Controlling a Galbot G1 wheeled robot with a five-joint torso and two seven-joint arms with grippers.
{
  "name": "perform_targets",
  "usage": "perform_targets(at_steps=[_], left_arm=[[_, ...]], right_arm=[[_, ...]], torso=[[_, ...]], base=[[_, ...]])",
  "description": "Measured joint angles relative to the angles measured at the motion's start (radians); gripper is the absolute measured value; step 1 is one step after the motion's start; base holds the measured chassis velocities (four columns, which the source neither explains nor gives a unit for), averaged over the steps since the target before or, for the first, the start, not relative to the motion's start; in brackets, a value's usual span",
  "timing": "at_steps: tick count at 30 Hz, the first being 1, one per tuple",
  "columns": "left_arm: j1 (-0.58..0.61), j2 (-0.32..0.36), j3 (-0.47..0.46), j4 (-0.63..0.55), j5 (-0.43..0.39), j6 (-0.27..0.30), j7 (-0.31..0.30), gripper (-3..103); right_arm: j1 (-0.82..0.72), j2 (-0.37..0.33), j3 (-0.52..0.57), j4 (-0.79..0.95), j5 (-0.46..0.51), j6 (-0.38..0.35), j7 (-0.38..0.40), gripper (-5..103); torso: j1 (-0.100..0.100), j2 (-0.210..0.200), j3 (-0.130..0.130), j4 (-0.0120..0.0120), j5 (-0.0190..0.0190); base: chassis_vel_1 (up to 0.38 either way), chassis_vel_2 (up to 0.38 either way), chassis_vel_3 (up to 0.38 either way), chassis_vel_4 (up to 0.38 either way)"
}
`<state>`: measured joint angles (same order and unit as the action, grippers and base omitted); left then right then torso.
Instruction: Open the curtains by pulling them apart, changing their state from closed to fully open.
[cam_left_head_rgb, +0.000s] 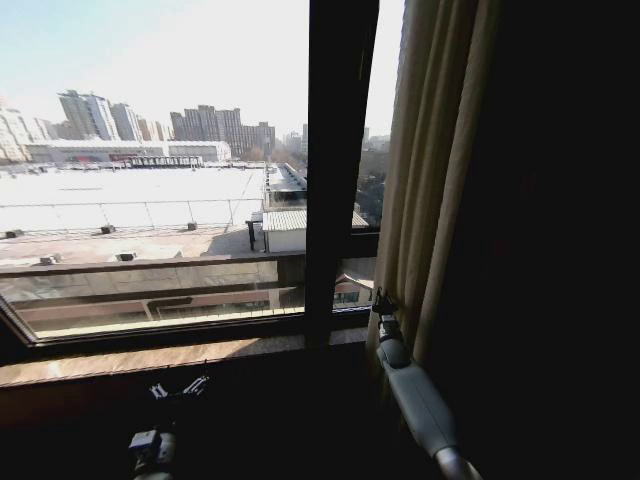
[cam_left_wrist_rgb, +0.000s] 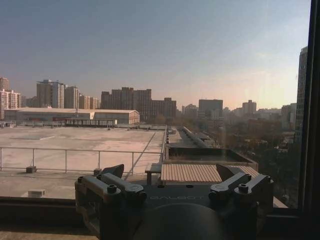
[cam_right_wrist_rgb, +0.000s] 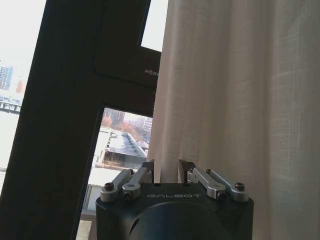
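Note:
The cream curtains hang bunched in pleats at the right side of the window, with bare glass to their left. My right gripper reaches up to their left edge. In the right wrist view the right gripper is partly open at the curtains, with the fabric's edge between its fingertips. My left gripper sits low at the left below the sill. In the left wrist view the left gripper is open, facing the glass, with nothing between its fingers.
A dark vertical window frame post stands just left of the curtain edge. A heavy dark drape covers the far right. A wooden sill runs under the glass, and rooftops and towers lie outside.

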<state>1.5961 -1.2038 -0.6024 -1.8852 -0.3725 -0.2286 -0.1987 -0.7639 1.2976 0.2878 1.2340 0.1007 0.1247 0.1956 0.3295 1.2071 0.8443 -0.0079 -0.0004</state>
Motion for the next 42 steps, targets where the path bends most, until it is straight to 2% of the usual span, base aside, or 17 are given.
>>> perform_targets(at_steps=[2, 3, 4, 5, 7, 9, 12, 13, 15, 18, 22, 42], left_arm=[[0.0, 0.0, 0.0, 0.0, 0.0, 0.0, 0.0, 100], [0.0, 0.0, 0.0, 0.0, 0.0, 0.0, 0.0, 100], [0.0, 0.0, 0.0, 0.0, 0.0, 0.0, 0.0, 100], [0.0, 0.0, 0.0, 0.0, 0.0, 0.0, 0.0, 100], [0.0, 0.0, 0.0, 0.0, 0.0, 0.0, 0.0, 100], [0.0, 0.0, 0.0, 0.0, 0.0, 0.0, 0.0, 100], [0.0, 0.0, 0.0, 0.0, 0.0, 0.0, 0.0, 100], [0.0, 0.0, 0.0, 0.0, 0.0, 0.0, 0.0, 100], [0.0, 0.0, 0.0, 0.0, 0.0, 0.0, 0.0, 100], [0.0, 0.0, 0.0, 0.0, 0.0, 0.0, 0.0, 100], [0.0, 0.0, 0.0, 0.0, 0.0, 0.0, 0.0, 100], [0.0, 0.0, 0.0, 0.0, 0.0, 0.0, 0.0, 100]], right_arm=[[-0.05, -0.032, -0.008, 0.06, 0.051, -0.022, -0.037, 36], [-0.069, -0.044, -0.008, 0.079, 0.062, -0.026, -0.051, 36], [-0.121, -0.073, -0.001, 0.13, 0.079, -0.031, -0.097, 46], [-0.121, -0.073, -0.001, 0.13, 0.079, -0.031, -0.097, 46], [-0.211, -0.114, 0.04, 0.221, 0.105, -0.033, -0.175, 57], [-0.241, -0.125, 0.059, 0.253, 0.121, -0.032, -0.199, 57], [-0.318, -0.148, 0.11, 0.334, 0.159, -0.029, -0.265, 73], [-0.335, -0.151, 0.119, 0.353, 0.163, -0.026, -0.272, 79], [-0.346, -0.152, 0.127, 0.365, 0.163, -0.023, -0.276, 79], [-0.372, -0.147, 0.144, 0.39, 0.149, -0.002, -0.277, 95], [-0.381, -0.136, 0.144, 0.393, 0.134, 0.011, -0.273, 100], [-0.381, -0.124, 0.133, 0.406, 0.128, -0.001, -0.267, 100]], torso=[[0.0, 0.0, 0.0, -0.0002, 0.0001], [0.0, 0.0, 0.0, -0.0003, 0.0001], [0.0, 0.0, 0.0, -0.0003, 0.0002], [0.0, 0.0, 0.0, -0.0003, 0.0002], [0.0, 0.0, 0.0, -0.0005, 0.0003], [0.0, 0.0, 0.0, -0.0005, 0.0001], [0.0, 0.0, 0.0, -0.0005, 0.0001], [0.0, 0.0, 0.0, -0.0005, 0.0001], [0.0, 0.0, 0.0, -0.0004, 0.0002], [0.0, 0.0, 0.0, -0.0004, 0.0001], [0.0, 0.0, 0.0, -0.0003, 0.0002], [0.0, 0.0, 0.0, -0.0002, 0.0001]], base=[[0.0, 0.0, 0.0, 0.0], [0.0, 0.0, 0.0, 0.0], [0.0, 0.0, 0.0, 0.0], [0.0, 0.0, 0.0, 0.0], [0.0, 0.0, 0.0, 0.0], [0.0, 0.0, 0.0, 0.0], [0.0, 0.0, 0.0, 0.0], [0.0, 0.0, 0.0, 0.0], [0.0, 0.0, 0.0, 0.0], [0.0, 0.0, 0.0, 0.0], [0.0, 0.0, 0.0, 0.0], [0.0, 0.0, 0.0, 0.0]])
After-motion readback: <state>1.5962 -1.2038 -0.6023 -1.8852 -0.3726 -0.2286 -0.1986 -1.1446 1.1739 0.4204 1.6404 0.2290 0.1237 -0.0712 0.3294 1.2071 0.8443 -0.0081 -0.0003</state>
